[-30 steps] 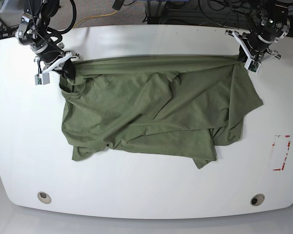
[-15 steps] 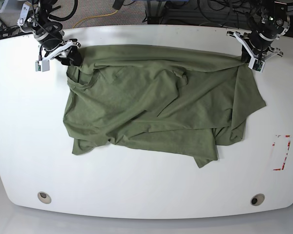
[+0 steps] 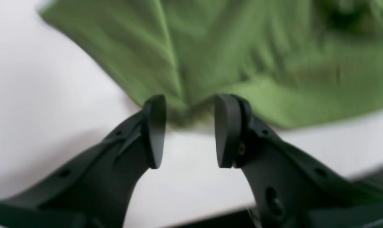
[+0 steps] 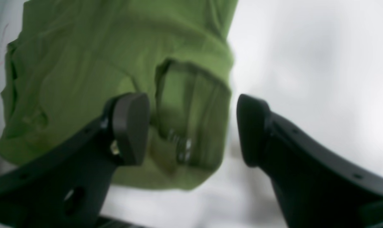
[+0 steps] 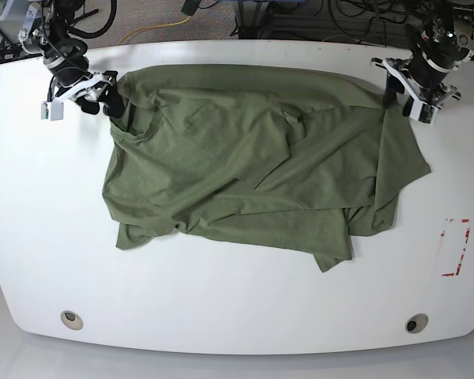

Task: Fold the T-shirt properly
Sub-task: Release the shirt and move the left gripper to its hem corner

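Note:
The olive-green T-shirt (image 5: 245, 166) lies wrinkled across the white table (image 5: 221, 308), its top edge close to the far side and its lower part bunched in overlapping folds. My right gripper (image 5: 107, 91) hovers at the shirt's far-left corner. In the right wrist view this gripper (image 4: 191, 101) is wide open over the T-shirt (image 4: 99, 57) and a folded hem, clamping nothing. My left gripper (image 5: 396, 85) is at the far-right corner. Its jaws (image 3: 190, 101) stand apart in the left wrist view, with the edge of the T-shirt (image 3: 242, 47) just past the fingertips.
A red-outlined rectangle (image 5: 456, 247) is marked on the table near the right edge. Two round holes (image 5: 72, 319) (image 5: 416, 323) sit near the front edge. Cables and arm bases crowd the space behind the far edge.
Both grippers carried the shirt's top edge toward the far side of the table, stretching it flatter. Both then opened and let go of the fabric.

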`<state>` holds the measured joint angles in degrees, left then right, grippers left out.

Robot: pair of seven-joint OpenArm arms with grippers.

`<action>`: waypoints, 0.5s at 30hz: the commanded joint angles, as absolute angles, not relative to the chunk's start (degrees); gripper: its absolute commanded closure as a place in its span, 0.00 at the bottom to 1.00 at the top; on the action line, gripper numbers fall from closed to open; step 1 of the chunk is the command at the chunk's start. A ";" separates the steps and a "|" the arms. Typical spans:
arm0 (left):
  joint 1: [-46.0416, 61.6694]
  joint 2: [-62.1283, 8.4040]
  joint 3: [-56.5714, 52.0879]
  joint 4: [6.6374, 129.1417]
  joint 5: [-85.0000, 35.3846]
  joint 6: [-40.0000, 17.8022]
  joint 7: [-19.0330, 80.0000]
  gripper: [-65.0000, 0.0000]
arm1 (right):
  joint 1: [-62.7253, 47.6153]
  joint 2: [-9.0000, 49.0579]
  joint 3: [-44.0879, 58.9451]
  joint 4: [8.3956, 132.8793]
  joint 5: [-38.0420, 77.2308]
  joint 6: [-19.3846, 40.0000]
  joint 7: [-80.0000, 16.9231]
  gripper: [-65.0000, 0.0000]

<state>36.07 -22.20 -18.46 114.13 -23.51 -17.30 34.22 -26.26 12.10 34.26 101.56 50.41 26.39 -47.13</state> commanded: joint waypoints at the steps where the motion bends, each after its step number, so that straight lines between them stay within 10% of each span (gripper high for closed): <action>1: 35.12 -22.90 -21.14 115.21 -26.42 -18.07 33.19 0.63 | -24.48 13.05 34.68 102.02 49.71 26.86 -45.93 0.36; 15: 27.38 -22.99 -26.15 114.86 -27.91 -17.80 33.19 0.63 | -4.88 13.41 34.86 81.01 42.68 26.86 -52.26 0.36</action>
